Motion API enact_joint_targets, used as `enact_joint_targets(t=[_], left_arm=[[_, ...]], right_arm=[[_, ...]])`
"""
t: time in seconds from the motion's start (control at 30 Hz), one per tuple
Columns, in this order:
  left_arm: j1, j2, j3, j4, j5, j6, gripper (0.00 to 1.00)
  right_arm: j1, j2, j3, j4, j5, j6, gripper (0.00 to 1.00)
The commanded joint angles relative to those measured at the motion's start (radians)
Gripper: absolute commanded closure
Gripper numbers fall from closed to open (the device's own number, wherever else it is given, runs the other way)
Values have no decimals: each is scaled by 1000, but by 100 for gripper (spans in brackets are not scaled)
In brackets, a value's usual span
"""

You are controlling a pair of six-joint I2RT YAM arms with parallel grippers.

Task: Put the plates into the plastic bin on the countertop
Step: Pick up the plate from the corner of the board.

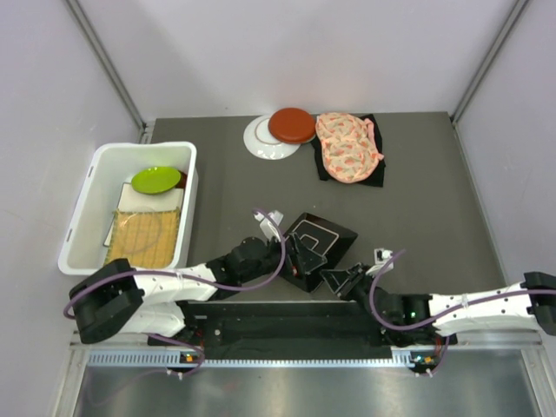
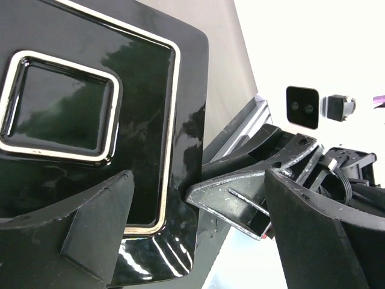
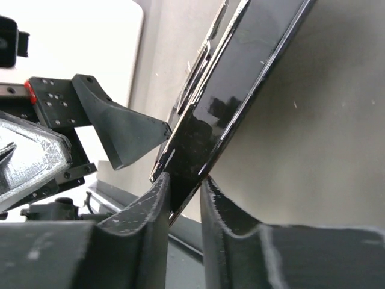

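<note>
Quick status for you, everything placed off the plastic bin (image 1: 87, 187).

Your right gripper (image 3: 185, 183) is nearly closed, pinching the bottom edge of the black plate (image 1: 320, 236) w/ the white outline. In the right wrist cam both fingers (image 3: 144, 223) press on that edge, one per face. The plate sits right of the bin, near the arm bases. It's tilted up off the countertop (image 1: 417, 217), not lying flat.

Your left gripper (image 2: 198, 177) is spread wide and has hold of nothing. In the left wrist cam one finger (image 2: 90, 229) is in front of the plate's glossy face and the other is out past its edge. The plate corner and the right gripper's tip sit in the gap. Can't tell if that near finger touches the plate.

Inside the bin: the lime plate (image 1: 156, 180) at the far end, resting on a cream plate (image 1: 152, 199), and the yellow woven placemat (image 1: 143, 236) at the near end.

Beyond the bin's far right corner, a red plate (image 1: 291, 124) overlaps a white plate (image 1: 261, 139). Further right from the bin, a pink floral fabric (image 1: 347, 146) lies on a black cloth (image 1: 380, 174).
</note>
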Motion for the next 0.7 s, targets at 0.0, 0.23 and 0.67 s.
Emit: enact_joint_targets(t=[0.0,0.23,0.67], left_arm=[[-12,-12,15,-56,17,23,5],[-10,-48,105,-175,-59,142,1],[-11,-320,102,-401,-217,569,1]], right_arm=[[-24,-22,103,214,18,-73,86],[-55,-27,146,226,6,-159,100],[-101,25,291,85,29,-186,100]])
